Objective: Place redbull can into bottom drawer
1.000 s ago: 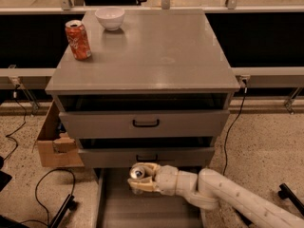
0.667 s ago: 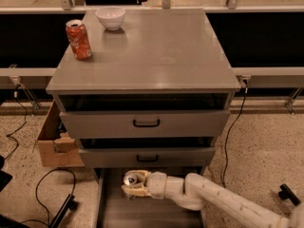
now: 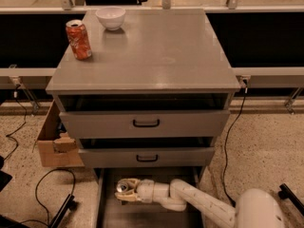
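The redbull can (image 3: pixel 124 186), slim and silver-grey with a shiny top, is held upright in my gripper (image 3: pixel 126 192) inside the open bottom drawer (image 3: pixel 107 208), at its back left, just under the middle drawer's front. The gripper is shut on the can, its pale fingers (image 3: pixel 121 197) wrapped around the can's body. My white arm (image 3: pixel 199 205) reaches in from the lower right. I cannot tell whether the can's base touches the drawer floor.
The grey cabinet top (image 3: pixel 152 56) carries an orange-red soda can (image 3: pixel 78 39) and a white bowl (image 3: pixel 110 18). The two upper drawers (image 3: pixel 146 123) are slightly out. A cardboard box (image 3: pixel 54 144) stands at the left, and cables lie on the floor.
My gripper has carried the can to the left and lower, deeper into the bottom drawer. The arm has stretched out after it.
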You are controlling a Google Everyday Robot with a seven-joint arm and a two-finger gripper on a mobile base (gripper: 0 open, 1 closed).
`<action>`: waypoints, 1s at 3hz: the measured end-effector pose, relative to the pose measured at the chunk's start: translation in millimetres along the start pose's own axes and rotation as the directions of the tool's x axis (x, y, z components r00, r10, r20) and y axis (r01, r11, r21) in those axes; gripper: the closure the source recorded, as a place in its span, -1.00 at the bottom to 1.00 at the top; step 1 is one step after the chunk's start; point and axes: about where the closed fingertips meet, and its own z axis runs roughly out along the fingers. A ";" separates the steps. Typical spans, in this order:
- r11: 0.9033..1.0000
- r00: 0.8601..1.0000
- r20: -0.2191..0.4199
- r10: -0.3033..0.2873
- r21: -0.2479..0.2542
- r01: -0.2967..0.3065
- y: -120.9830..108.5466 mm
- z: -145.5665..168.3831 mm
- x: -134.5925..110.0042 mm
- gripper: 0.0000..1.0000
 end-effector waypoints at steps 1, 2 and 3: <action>1.000 1.000 -0.023 -0.016 -0.007 0.015 -15.7 12.0 39.5 1.00; 1.000 0.998 -0.061 -0.006 -0.014 0.005 -6.1 29.7 95.3 1.00; 1.000 0.998 -0.061 -0.004 -0.014 0.003 -4.7 30.1 97.2 1.00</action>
